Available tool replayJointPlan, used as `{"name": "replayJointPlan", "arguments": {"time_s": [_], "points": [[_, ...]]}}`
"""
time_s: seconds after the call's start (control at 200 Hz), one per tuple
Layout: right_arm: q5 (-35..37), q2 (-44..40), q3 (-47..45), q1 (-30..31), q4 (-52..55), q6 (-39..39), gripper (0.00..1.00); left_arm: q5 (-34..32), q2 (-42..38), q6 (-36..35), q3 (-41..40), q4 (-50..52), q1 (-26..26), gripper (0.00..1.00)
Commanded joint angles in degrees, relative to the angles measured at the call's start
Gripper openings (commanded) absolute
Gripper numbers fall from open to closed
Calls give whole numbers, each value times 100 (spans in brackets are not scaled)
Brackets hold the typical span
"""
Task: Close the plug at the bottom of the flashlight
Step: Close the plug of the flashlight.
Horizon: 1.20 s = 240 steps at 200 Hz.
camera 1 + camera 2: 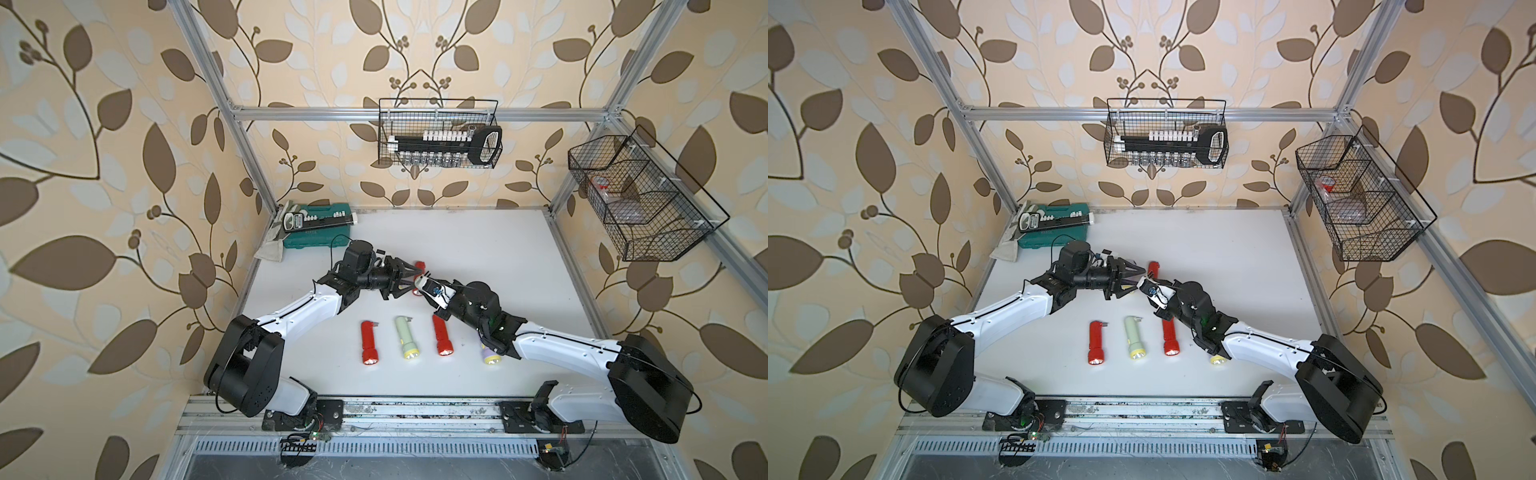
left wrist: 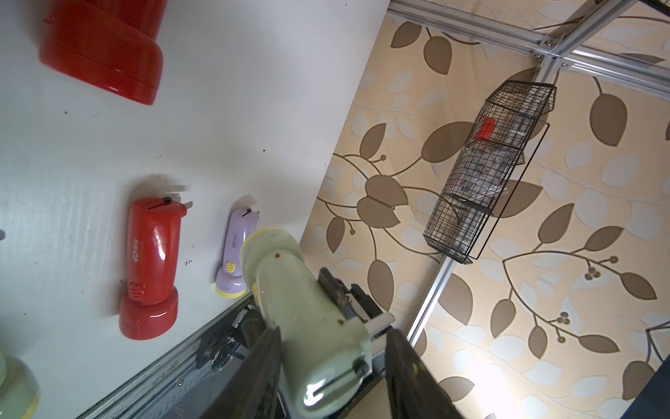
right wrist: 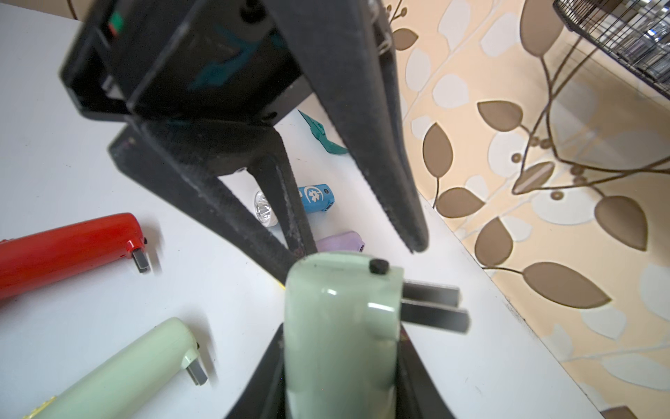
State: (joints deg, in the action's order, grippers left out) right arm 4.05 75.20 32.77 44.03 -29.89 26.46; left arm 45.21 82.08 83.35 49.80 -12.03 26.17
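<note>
Above the middle of the white table point(image 1: 478, 249), the right gripper point(image 3: 340, 381) is clamped on the body of a pale green flashlight point(image 3: 340, 326), holding it clear of the surface. Its bottom end points at the left gripper point(image 2: 331, 337). The plug point(image 3: 431, 304), two flat metal prongs, stands folded out from the side of that end.

The left gripper's jaws are partly spread and straddle the bottom end. In the left wrist view one finger point(image 2: 264, 362) lies against the body. The other finger point(image 2: 409, 370) stands apart from it on the plug's side, with a gap between.

Nearer the arm bases, four more lie in a row with their lenses toward the bases: a red flashlight point(image 1: 369, 343), a green flashlight point(image 1: 405, 336), a second red flashlight point(image 1: 441, 334) and a lilac flashlight point(image 1: 490, 356), partly under the right arm. A third red flashlight point(image 1: 420, 266) lies just behind the grippers. A blue flashlight point(image 3: 315, 197) shows in the right wrist view.

A green case point(image 1: 320, 232) sits in the far left corner, and two wire baskets point(image 1: 440, 133) point(image 1: 640, 199) hang on the frame.
</note>
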Motion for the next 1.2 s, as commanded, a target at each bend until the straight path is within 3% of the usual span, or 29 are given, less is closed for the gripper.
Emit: {"name": "replayJointPlan", "arguments": {"time_s": [0.0, 0.615, 1.035, 1.195], "points": [[-121, 19, 44, 16, -285, -210, 0, 260, -65, 119, -64, -415, -7, 48], [-203, 65, 166, 1, -121, -378, 0, 431, -258, -104, -305, -396, 19, 45], [-216, 43, 177, 8, -144, -432, 0, 531, -167, -144, -270, -558, 19, 20], [-225, 13, 176, 8, -133, -457, 0, 515, -175, -136, -265, -579, 19, 18]]}}
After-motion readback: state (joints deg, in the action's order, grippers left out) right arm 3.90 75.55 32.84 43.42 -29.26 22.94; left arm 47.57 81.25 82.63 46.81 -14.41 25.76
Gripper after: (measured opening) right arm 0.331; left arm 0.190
